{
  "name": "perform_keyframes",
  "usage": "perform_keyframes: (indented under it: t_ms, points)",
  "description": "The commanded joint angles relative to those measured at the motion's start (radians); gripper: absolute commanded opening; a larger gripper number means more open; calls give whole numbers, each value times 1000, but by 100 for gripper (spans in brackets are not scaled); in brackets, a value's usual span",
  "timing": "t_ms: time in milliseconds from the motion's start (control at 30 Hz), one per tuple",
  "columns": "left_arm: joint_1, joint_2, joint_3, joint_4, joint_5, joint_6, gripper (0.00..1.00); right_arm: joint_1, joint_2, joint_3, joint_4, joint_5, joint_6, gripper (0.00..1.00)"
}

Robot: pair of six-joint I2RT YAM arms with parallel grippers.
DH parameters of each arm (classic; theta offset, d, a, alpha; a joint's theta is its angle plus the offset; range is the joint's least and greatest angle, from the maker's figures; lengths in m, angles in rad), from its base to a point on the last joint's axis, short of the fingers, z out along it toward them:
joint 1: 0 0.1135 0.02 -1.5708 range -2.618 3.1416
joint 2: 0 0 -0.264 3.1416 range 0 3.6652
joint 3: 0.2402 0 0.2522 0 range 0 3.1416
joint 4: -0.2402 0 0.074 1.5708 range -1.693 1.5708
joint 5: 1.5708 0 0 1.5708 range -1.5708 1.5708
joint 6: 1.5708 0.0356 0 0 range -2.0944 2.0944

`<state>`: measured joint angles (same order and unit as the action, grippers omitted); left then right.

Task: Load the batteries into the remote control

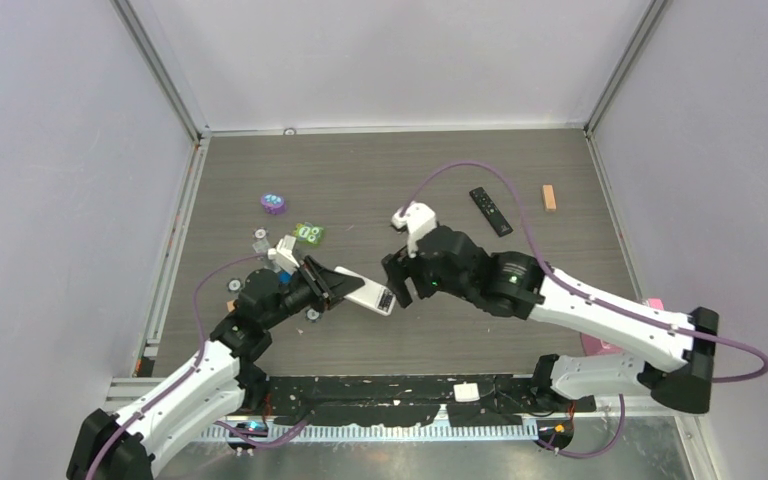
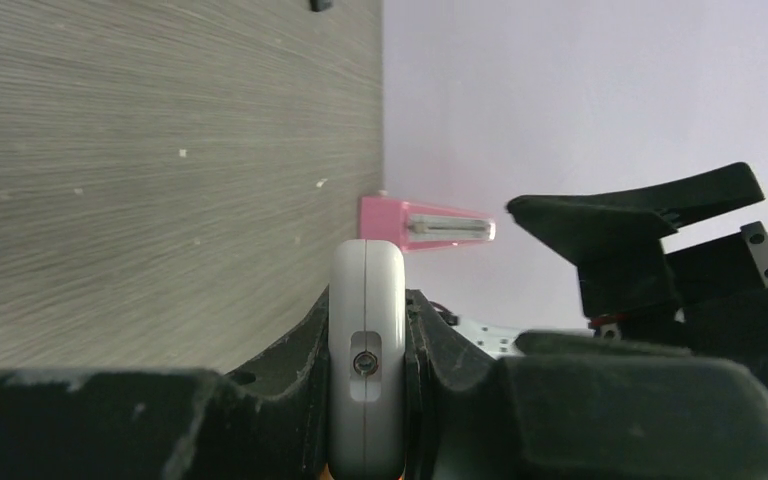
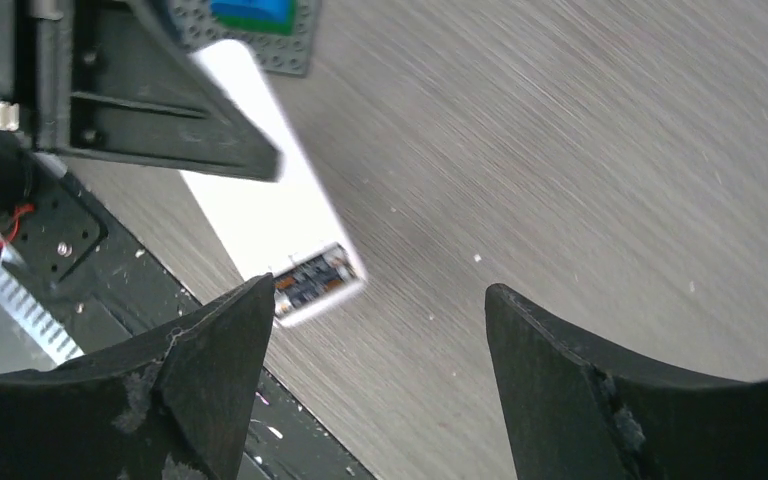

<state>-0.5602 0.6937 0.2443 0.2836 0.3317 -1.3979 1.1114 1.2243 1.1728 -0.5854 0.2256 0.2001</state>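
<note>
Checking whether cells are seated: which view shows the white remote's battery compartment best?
The right wrist view: the open battery compartment at the end of the white remote faces the camera, dark contents visible. The top view shows only a small dark patch. The left wrist view sees the remote edge-on in the left hand, compartment hidden.

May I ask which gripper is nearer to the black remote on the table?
Right. The right gripper hangs open to the black remote's near left; the left gripper, clamping the white remote, is farther left.
</note>
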Motion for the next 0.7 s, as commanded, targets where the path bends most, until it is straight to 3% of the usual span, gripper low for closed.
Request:
perform_keyframes:
  t_ms: [0, 167, 300, 433, 667]
  points:
    - [6, -41, 48, -114, -64, 113, 0, -27, -119, -97, -111, 192, 304, 80]
    - [9, -74, 48, -166, -92, 144, 0, -33, -173, -318, -235, 136, 526, 83]
    - [7, -88, 50, -189, -102, 156, 0, -19, -228, -468, -206, 13, 645, 76]
    - [8, -87, 49, -195, -105, 164, 0, -2, -298, -549, -176, -103, 611, 64]
    - [8, -89, 36, -193, -112, 165, 0, 118, -264, -579, -203, -208, 562, 59]
